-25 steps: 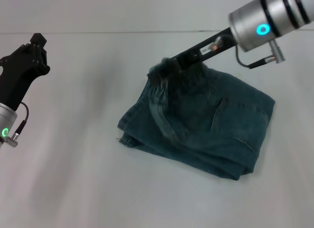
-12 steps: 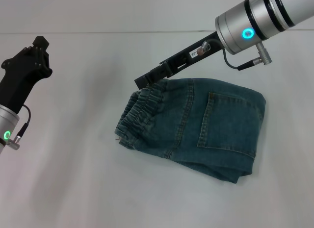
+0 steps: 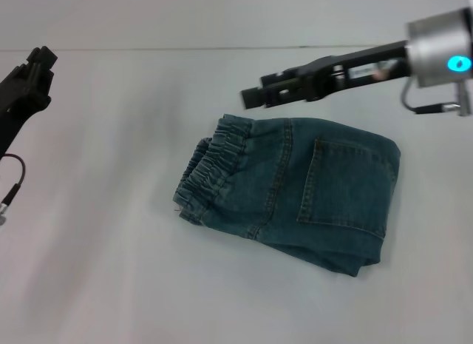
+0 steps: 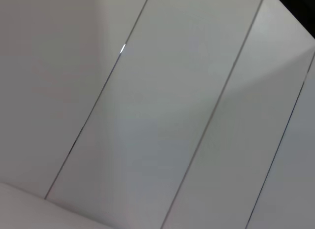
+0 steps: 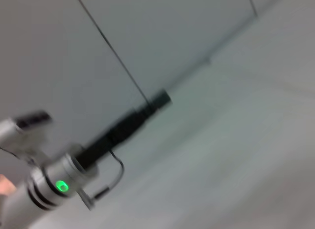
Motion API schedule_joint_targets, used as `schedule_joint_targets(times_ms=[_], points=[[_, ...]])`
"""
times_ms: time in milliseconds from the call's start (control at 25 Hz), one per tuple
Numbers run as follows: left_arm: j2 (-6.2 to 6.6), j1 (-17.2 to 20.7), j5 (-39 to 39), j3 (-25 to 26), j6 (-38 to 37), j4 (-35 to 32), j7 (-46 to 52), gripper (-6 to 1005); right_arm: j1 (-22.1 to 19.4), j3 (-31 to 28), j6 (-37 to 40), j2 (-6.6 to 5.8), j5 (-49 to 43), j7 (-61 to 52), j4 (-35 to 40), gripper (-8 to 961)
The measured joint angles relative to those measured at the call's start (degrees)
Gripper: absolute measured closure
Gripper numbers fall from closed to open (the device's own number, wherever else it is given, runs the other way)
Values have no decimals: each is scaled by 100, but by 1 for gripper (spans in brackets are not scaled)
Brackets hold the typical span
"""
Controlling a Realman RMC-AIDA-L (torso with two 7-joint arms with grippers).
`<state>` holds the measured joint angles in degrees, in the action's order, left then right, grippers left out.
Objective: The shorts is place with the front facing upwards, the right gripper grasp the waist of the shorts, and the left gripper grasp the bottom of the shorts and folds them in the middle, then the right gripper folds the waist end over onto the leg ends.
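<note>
The shorts lie folded into a compact bundle mid-table in the head view, back patch pocket facing up. The waist of the shorts sits at the bundle's left end, lying over the lower layers. The leg ends are mostly covered; only a thin edge peeks out under the waistband. My right gripper hovers above the far edge of the shorts, open and holding nothing. My left gripper is raised at the far left, well away from the cloth. It also shows far off in the right wrist view.
A pale table surrounds the shorts. A seamed wall rises behind the table and fills the left wrist view.
My right gripper laid the waistband down to the left, let it go, then rose and pulled back to the right. The left arm drifted farther left.
</note>
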<state>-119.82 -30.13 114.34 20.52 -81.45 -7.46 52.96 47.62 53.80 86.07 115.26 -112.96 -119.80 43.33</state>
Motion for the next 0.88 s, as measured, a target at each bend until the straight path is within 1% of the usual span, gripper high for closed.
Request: schedule_joint_targets(times_ms=[40, 80, 160, 200, 240, 280, 320, 360, 480, 520, 560, 640, 680, 720, 880], points=[[0, 6, 0, -124, -115, -172, 272, 971, -219, -115, 152, -11, 241, 184, 101, 113], [2, 20, -1, -360, -290, -430, 653, 940, -361, -195, 247, -24, 358, 299, 141, 115], [2, 20, -1, -360, -290, -430, 653, 878, -719, -406, 483, -83, 590, 596, 192, 118], [22, 42, 2, -882, -531, -784, 1113, 847, -846, -489, 561, -113, 622, 678, 199, 119], [48, 119, 3, -1784, -913, -1402, 1743, 816, -984, -575, 666, -151, 637, 772, 200, 121], [48, 165, 3, -2050, -1061, -1628, 1916, 787, -1116, -654, 765, -187, 637, 856, 200, 120], [40, 231, 4, -2395, -1252, -1927, 2148, 758, -1329, -753, 960, -263, 636, 990, 203, 119], [25, 317, 3, -2750, -1447, -2272, 2377, 730, -1329, -753, 960, -263, 636, 990, 203, 118], [-56, 597, 23, -3491, -2035, -3269, 3021, 643, -1655, -889, 1258, -333, 629, 1219, 208, 118], [-86, 674, 40, -3612, -2168, -3525, 3167, 584, -1893, -1008, 1405, -351, 618, 1457, 212, 119], [-135, 767, 112, -3764, -2358, -3894, 3376, 525, -1893, -1008, 1405, -351, 618, 1457, 212, 121], [-200, 886, 311, -3922, -2625, -4401, 3692, 406, -2221, -1115, 1470, -348, 600, 1874, 212, 124], [-216, 909, 430, -3958, -2707, -4531, 3801, 347, -2221, -1115, 1470, -348, 600, 1874, 212, 124], [-234, 926, 593, -3996, -2807, -4671, 3925, 318, -2312, -1124, 1473, -337, 591, 2010, 212, 124], [-254, 923, 1119, -4117, -2895, -4799, 4110, 199, -2589, -1146, 1464, -309, 473, 2487, 211, 125]])
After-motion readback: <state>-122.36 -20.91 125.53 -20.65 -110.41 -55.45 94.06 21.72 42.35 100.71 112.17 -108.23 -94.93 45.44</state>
